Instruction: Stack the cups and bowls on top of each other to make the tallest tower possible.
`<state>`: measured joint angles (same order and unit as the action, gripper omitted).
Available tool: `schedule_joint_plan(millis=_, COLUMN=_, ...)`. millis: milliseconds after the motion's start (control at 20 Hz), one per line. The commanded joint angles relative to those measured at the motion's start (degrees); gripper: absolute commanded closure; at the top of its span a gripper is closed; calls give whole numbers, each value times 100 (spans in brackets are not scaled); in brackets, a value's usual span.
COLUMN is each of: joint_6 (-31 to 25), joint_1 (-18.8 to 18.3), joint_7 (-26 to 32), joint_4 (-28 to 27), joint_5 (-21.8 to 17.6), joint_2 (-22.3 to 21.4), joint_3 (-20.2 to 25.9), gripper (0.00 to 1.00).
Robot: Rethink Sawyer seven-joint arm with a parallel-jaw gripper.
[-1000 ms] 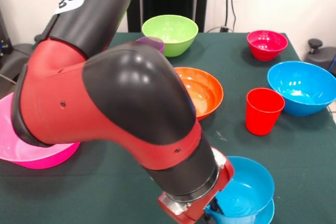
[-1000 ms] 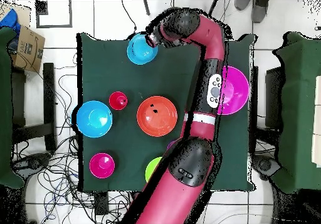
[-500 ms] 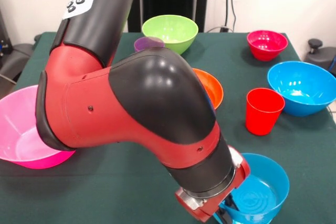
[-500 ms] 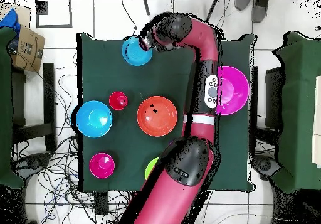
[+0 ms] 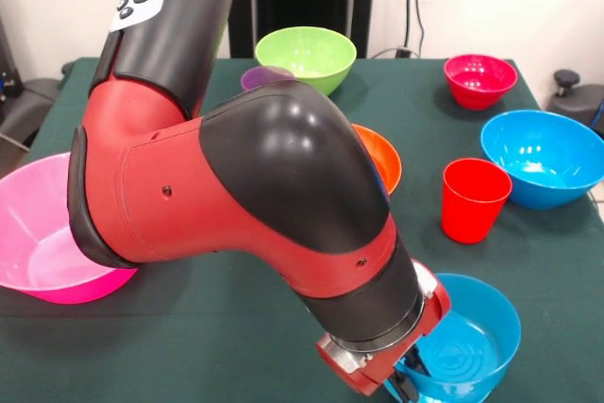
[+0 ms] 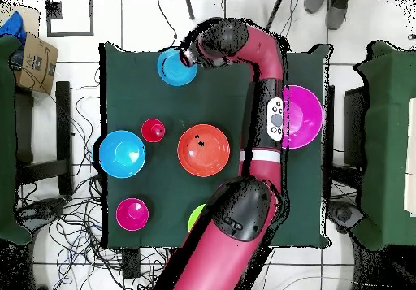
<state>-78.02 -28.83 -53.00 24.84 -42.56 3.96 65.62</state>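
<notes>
My gripper (image 5: 404, 386) is at the table's near edge, low over the left rim of a small blue bowl (image 5: 467, 346) and shut on that rim; the wrist hides most of the fingers. From above, the gripper (image 6: 188, 58) sits at the right edge of the same small blue bowl (image 6: 175, 67). The orange bowl (image 5: 382, 162) stands mid-table, half hidden by my arm. A red cup (image 5: 475, 197) stands upright to its right. The purple cup (image 5: 260, 77) peeks out beside the lime green bowl (image 5: 305, 61).
A large blue bowl (image 5: 543, 158) and a small red-magenta bowl (image 5: 479, 79) stand on the right side. A large pink bowl (image 5: 42, 252) overhangs the left edge. My bulky arm covers the middle left of the green table (image 5: 236, 346).
The gripper and the small blue bowl slid right along the near edge in the front view. My elbow swung over, uncovering the purple cup. In the last half second almost nothing moved.
</notes>
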Motion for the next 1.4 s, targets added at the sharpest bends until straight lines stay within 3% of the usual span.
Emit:
schedule_joint_plan(millis=50, joint_6=236, joint_1=87, joint_7=-714, joint_4=428, joint_5=34, joint_2=-1, joint_3=-700, gripper=100)
schedule_joint_plan(millis=750, joint_6=375, joint_1=9, joint_7=-647, joint_4=813, joint_5=503, joint_2=-179, joint_3=-1249, gripper=100)
schedule_joint_plan(millis=800, joint_6=213, joint_1=48, joint_7=-625, joint_4=772, joint_5=509, joint_2=-193, joint_3=-1342, gripper=0)
schedule_joint_plan(millis=950, joint_6=305, joint_1=-2, joint_7=-372, joint_4=902, joint_5=534, joint_2=-229, joint_3=-1358, gripper=0)
schedule_joint_plan(millis=1400, joint_6=258, joint_1=68, joint_7=-337, joint_4=824, joint_5=604, joint_2=-244, joint_3=-1560, gripper=0)
